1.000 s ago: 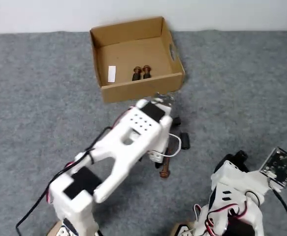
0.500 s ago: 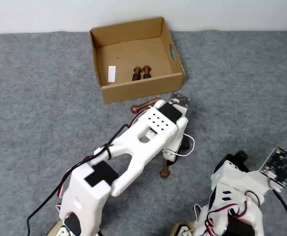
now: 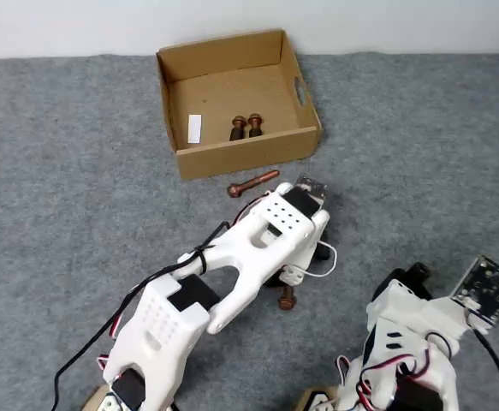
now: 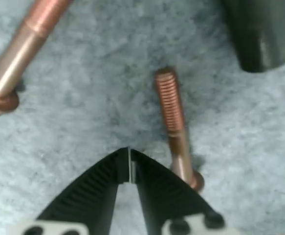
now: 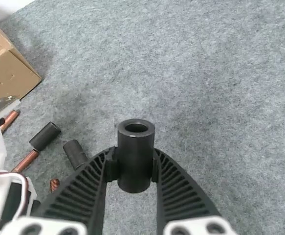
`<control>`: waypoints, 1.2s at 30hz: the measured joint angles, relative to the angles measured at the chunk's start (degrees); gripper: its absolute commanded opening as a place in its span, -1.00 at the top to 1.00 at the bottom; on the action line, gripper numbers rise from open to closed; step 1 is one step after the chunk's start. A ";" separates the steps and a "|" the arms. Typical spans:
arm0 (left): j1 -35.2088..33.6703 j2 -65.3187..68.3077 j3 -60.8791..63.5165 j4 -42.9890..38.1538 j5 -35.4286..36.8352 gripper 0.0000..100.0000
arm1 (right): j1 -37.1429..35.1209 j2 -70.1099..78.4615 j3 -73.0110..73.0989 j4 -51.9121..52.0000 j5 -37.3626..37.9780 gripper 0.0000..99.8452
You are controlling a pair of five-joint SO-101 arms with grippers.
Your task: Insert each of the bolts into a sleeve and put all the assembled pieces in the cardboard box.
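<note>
My L gripper (image 4: 131, 165) moved down to the table, tips pressed together; R gripper (image 5: 134, 165) still pinching sleeve (image 5: 135, 142).

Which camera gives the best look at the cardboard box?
The high view: it takes in the whole cardboard box from above, open, with two bolt-and-sleeve pieces standing inside. The right wrist view catches just one outer corner of it at the picture's edge. The left wrist view faces a loose bolt instead.
</note>
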 measured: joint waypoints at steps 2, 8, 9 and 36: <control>0.00 -0.35 -2.20 1.67 0.18 0.98 | 0.00 0.00 0.00 0.00 0.00 0.98; 0.09 -2.90 -8.26 6.07 0.44 0.86 | 0.00 0.00 0.00 0.00 0.00 0.98; 0.35 -2.99 -8.35 6.33 0.44 0.81 | 0.00 0.00 0.00 0.00 0.00 0.98; 3.34 -4.84 9.23 -9.58 2.20 0.99 | 0.00 0.00 0.00 0.00 0.00 0.98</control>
